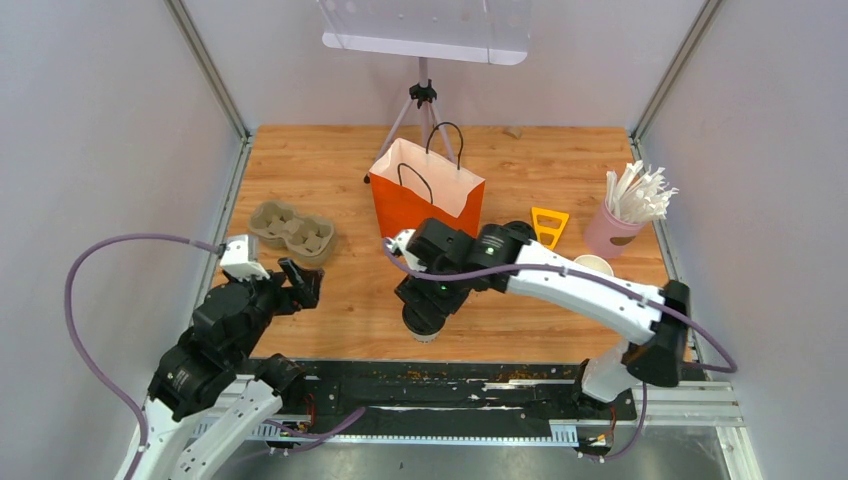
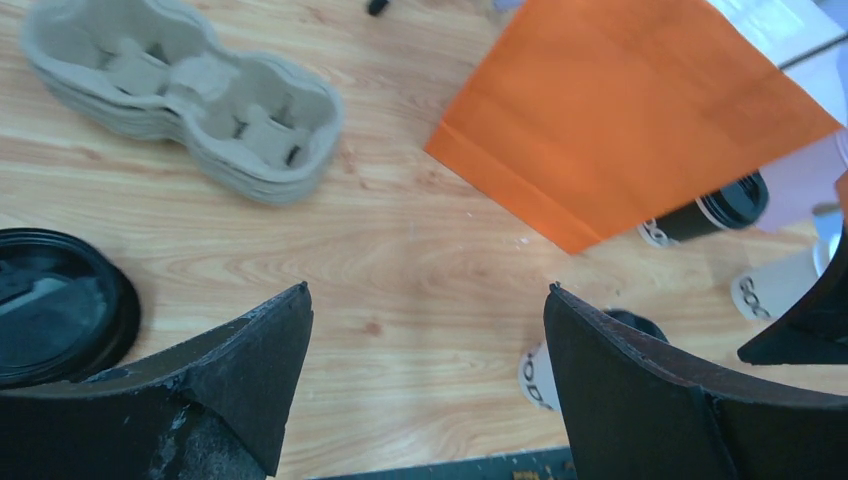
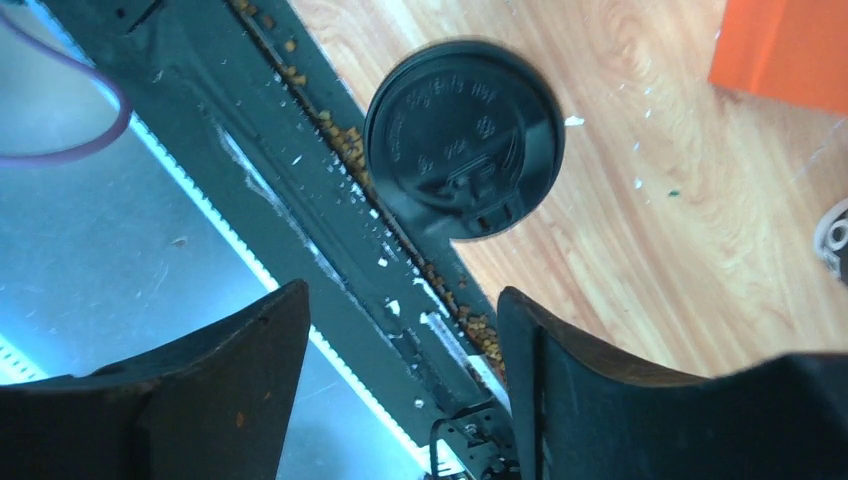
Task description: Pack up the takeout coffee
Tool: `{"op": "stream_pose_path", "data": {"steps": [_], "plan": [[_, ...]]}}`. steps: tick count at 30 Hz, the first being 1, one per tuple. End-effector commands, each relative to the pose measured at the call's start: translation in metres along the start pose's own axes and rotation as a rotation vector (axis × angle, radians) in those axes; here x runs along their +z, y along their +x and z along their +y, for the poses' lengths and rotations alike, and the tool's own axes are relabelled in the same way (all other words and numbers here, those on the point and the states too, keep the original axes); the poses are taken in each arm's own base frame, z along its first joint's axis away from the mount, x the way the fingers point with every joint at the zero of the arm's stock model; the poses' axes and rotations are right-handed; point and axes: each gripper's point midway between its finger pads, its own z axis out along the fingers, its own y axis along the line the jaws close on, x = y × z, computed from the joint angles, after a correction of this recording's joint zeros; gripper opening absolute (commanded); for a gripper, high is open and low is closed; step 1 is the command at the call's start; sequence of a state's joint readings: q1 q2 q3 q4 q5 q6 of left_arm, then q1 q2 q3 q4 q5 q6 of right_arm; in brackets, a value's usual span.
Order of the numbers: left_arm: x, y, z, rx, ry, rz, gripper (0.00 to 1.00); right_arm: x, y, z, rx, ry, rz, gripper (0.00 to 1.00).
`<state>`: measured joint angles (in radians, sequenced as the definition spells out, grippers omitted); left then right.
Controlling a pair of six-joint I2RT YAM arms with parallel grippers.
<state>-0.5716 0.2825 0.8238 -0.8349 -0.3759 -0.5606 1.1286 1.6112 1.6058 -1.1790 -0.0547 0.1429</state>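
- Step in hand: approach. The right gripper (image 3: 400, 300) hovers over a lidded coffee cup (image 3: 462, 140) at the near edge of the counter (image 1: 340, 310), jaws spread and empty
- Left gripper (image 2: 428, 295): jaws spread, holding nothing
- Next move, as judged: lower, clamp the cup, carry it upright to the orange bag (image 1: 425, 195)

The tabletop (image 2: 400, 260) shows smooth wood grain. The cup lid (image 3: 463, 140) is glossy black plastic; the cup tray (image 2: 190, 100), matt pulp.
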Motion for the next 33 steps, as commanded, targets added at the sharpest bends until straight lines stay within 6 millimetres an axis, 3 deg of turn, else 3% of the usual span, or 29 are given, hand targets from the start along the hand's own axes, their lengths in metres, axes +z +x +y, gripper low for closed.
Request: {"op": "stream_pose_path", "data": {"steps": [1, 3, 8, 13, 19, 33], "plan": [[0.003, 0.012, -0.039, -0.035, 0.160, 0.118, 0.90, -0.006, -0.007, 0.017, 0.126, -0.155, -0.167, 0.58], [0.008, 0.025, -0.057, -0.051, 0.242, 0.181, 0.88, -0.003, -0.006, 0.014, 0.181, -0.196, -0.216, 0.35], [0.023, 0.072, -0.089, -0.101, 0.390, 0.378, 0.80, 0.001, -0.015, 0.006, 0.286, -0.225, -0.356, 0.15], [0.037, 0.103, -0.105, -0.191, 0.464, 0.460, 0.76, 0.003, -0.031, 0.009, 0.338, -0.284, -0.481, 0.14], [0.049, 0.118, -0.110, -0.231, 0.493, 0.486, 0.75, 0.009, -0.039, -0.003, 0.369, -0.285, -0.534, 0.16], [0.062, 0.148, -0.111, -0.259, 0.517, 0.535, 0.71, 0.043, -0.017, -0.016, 0.387, -0.268, -0.460, 0.16]]}}
